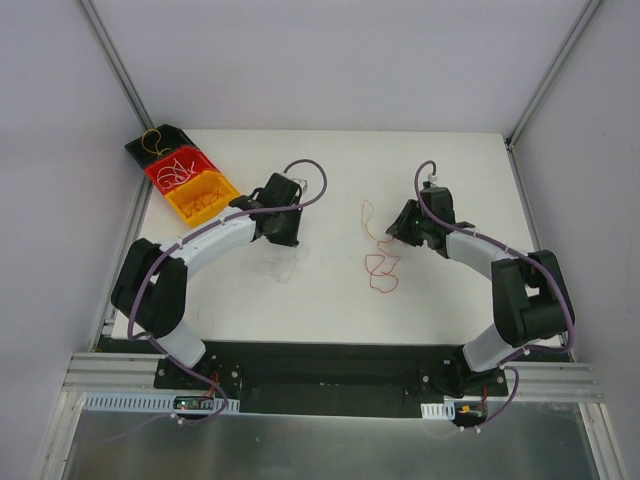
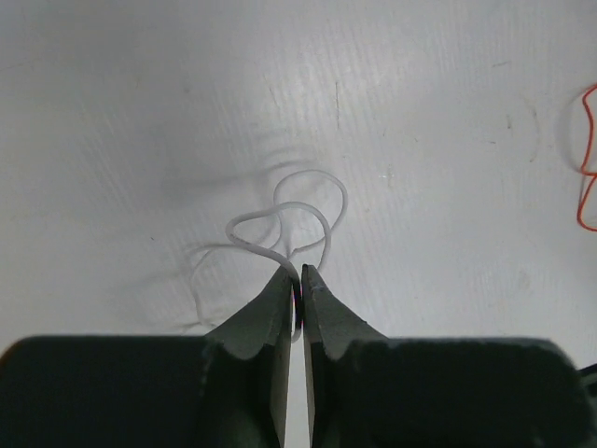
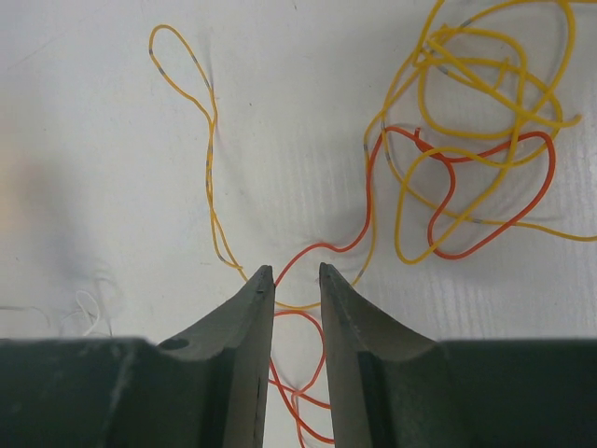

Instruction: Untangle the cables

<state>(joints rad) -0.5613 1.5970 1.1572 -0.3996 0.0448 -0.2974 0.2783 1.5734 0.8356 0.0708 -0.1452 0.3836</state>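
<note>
A thin white cable lies in loose loops on the table, and my left gripper is shut on one strand of it at the fingertips. From above, that gripper sits left of centre. A tangle of orange cable and yellow cable lies ahead of my right gripper, which is open. An orange strand and a yellow strand pass between its fingertips, untouched. In the top view the tangle lies just left of the right gripper.
Three bins stand at the back left: black, red and yellow, each holding thin wires. The white cable shows faintly at the left of the right wrist view. Grey walls enclose the table.
</note>
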